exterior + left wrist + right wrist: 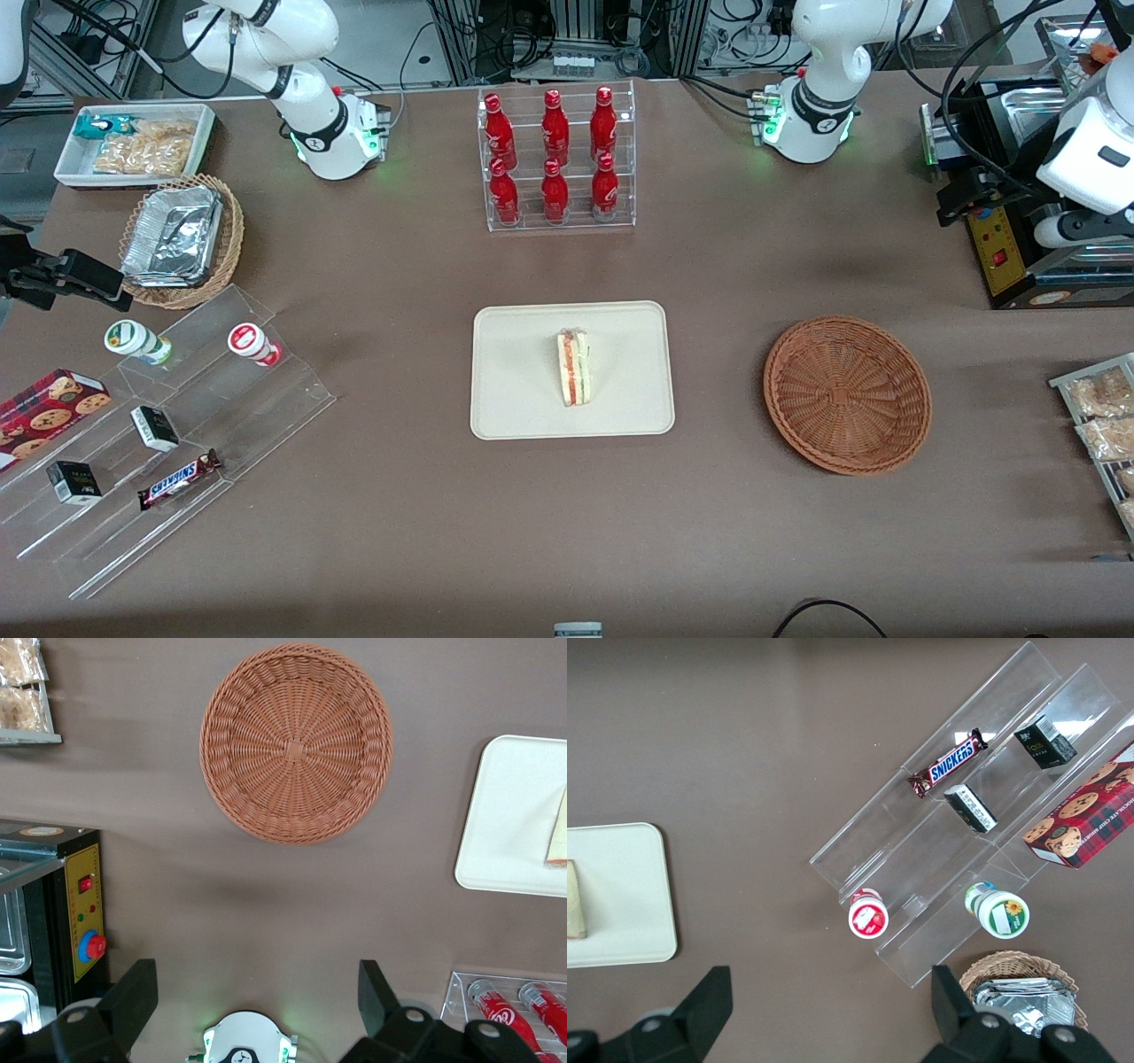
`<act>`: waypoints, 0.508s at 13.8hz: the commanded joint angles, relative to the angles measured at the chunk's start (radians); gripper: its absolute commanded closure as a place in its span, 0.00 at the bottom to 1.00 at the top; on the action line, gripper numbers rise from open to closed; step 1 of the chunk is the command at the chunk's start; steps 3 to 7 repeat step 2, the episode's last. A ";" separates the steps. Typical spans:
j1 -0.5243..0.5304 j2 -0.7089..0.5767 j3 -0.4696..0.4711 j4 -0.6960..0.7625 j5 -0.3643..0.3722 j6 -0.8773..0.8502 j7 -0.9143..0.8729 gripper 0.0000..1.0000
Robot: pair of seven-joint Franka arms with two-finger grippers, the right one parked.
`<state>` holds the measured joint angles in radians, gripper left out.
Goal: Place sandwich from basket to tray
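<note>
The left arm is held high at the working arm's end of the tabletop (pixel 620 532), and its jaws (pixel 257 992) are spread wide apart with nothing between them. The basket (pixel 847 395) is seen below, with nothing in it. The sandwich (pixel 574 369) is laid in the middle of the tray (pixel 523 390), beside the basket. A rack of red bottles (pixel 556 158) is stood farther from the front camera.

Sandwich (pixel 574 368) on tray (pixel 514 416) (basket (pixel 847 394) bare)
</note>
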<state>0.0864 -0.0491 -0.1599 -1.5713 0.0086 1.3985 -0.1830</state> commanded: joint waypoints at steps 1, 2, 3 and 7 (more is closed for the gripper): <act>0.007 0.048 -0.004 0.077 -0.002 -0.044 0.008 0.00; 0.007 0.048 -0.004 0.076 -0.001 -0.047 0.010 0.00; 0.007 0.048 -0.004 0.076 -0.001 -0.047 0.010 0.00; 0.007 0.048 -0.004 0.076 -0.001 -0.047 0.010 0.00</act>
